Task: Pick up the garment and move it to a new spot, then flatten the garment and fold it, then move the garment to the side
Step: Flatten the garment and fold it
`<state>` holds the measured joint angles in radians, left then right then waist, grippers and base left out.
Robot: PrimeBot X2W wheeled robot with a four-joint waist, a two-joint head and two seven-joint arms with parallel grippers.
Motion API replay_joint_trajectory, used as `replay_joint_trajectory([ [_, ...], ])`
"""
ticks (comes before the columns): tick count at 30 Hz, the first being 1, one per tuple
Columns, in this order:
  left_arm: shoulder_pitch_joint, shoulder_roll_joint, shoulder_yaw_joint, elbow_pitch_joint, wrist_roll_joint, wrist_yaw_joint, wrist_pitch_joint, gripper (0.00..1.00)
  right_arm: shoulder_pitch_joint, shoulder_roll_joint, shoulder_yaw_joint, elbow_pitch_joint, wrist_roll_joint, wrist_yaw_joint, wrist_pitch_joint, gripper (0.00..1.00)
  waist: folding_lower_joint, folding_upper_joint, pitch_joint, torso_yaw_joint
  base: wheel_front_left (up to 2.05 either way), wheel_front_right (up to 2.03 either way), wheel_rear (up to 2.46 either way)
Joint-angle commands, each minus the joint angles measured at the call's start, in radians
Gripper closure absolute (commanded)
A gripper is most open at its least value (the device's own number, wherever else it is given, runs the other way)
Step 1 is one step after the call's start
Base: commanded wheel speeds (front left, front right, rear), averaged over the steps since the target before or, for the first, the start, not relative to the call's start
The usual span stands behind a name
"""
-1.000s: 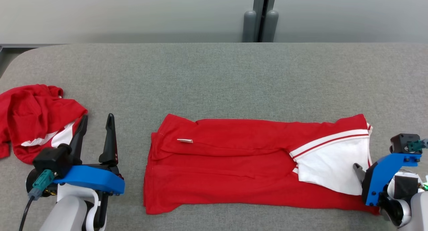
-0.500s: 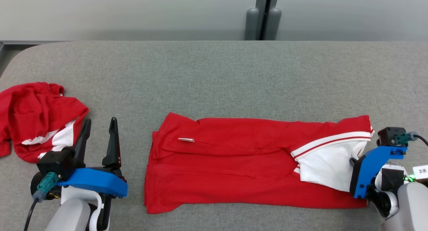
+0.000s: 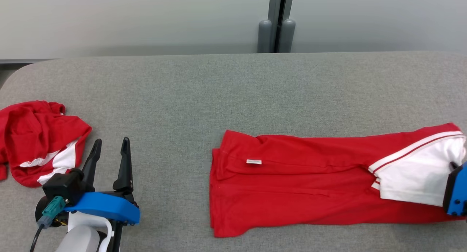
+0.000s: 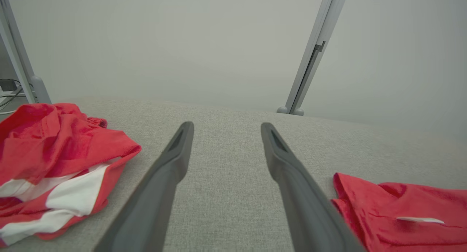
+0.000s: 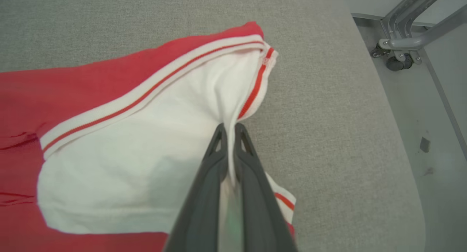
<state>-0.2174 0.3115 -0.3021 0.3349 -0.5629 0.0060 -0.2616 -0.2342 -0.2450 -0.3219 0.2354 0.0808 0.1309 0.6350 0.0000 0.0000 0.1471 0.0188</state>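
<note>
At the far left of the desk a second garment, red and white, lies crumpled. I judge it is not the one I work on now. Just beside it my left hand hovers low over the bare desk, its 2 fingers spread wide and holding nothing.

Well apart to the right lies the garment. It is a long red strip, flat on the desk, with its long sides already turned in. It has a small white label near the left end and a white panel with striped trim at the right end, near the right edge of the desk. There my right hand has its 2 fingers pressed together on the edge of the white panel, and the cloth rises in a small ridge to the fingertips.

I judge I am in the folding step, with 1 end gripped for the cross fold, though it may also be a drag to the side; I cannot tell which. For a fold, the next move calls for a low lift of this end and a carry to the left, toward the label. Only 1 point is held, so the end may twist, and the left hand should pin the left end
</note>
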Motion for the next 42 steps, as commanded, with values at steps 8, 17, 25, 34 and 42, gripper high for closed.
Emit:
replay_joint_trajectory([
  [8,0.023,0.009,-0.006,-0.014,-0.001,0.009,0.001,0.0,0.036,0.036,0.063,-0.166,0.002,0.0,0.076,1.0,0.0,0.0,-0.015,0.001,0.0,0.0,0.0],
  [17,0.031,0.017,-0.012,-0.03,-0.006,0.018,0.01,0.0,0.001,0.111,0.427,-0.219,0.06,0.0,0.08,1.0,0.0,0.0,-0.026,0.005,0.0,0.0,0.0],
  [25,0.012,0.015,-0.02,-0.034,-0.006,0.017,0.012,0.0,-0.145,0.193,0.64,-0.033,0.104,0.0,0.011,1.0,0.0,0.0,-0.01,0.028,0.0,0.0,0.0],
  [34,-0.014,0.012,-0.03,-0.017,-0.009,0.004,0.013,0.0,-0.285,0.194,0.8,0.176,0.213,0.0,-0.058,1.0,0.0,0.0,0.004,0.07,0.0,0.0,0.0],
  [42,-0.018,0.004,-0.026,0.013,-0.012,-0.007,0.005,0.0,-0.335,0.194,0.829,0.259,0.318,0.0,-0.136,0.0,0.0,0.0,0.008,0.08,0.0,0.0,0.0],
])
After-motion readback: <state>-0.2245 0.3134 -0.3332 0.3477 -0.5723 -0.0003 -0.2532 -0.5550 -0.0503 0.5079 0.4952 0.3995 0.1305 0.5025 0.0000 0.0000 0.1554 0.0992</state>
